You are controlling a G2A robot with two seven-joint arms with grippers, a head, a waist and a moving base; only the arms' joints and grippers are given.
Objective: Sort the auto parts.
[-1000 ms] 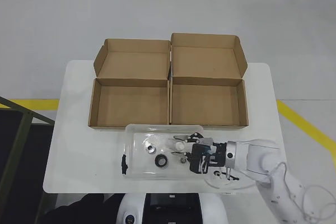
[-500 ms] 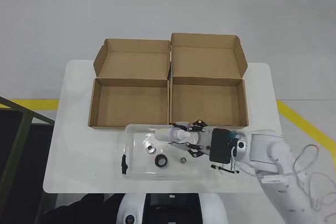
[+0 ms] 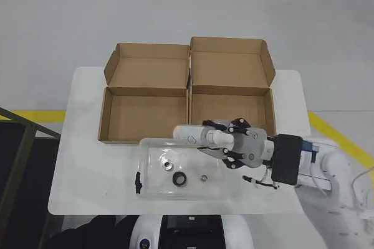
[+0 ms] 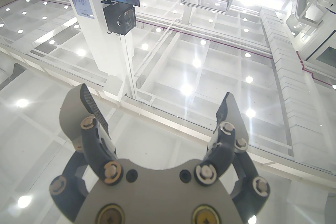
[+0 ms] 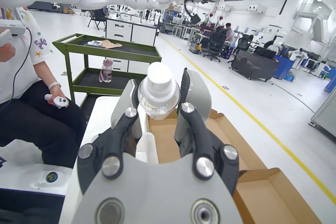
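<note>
I've lifted the white-capped bottle (image 3: 189,133) clear of the tray (image 3: 151,182) below. My right gripper (image 3: 219,143) clamps it, with the cardboard boxes (image 3: 227,117) just ahead, so placing comes next.

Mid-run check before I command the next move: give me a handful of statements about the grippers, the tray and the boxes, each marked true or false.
1. The right gripper is shut on the white cylindrical part. True.
2. Both cardboard boxes hold sorted parts. False: the left box and the right box both look empty.
3. The left gripper is open and holds nothing. True.
4. The clear tray has nothing in it. False: a black ring, a small metal ring and a small nut lie in it.
</note>
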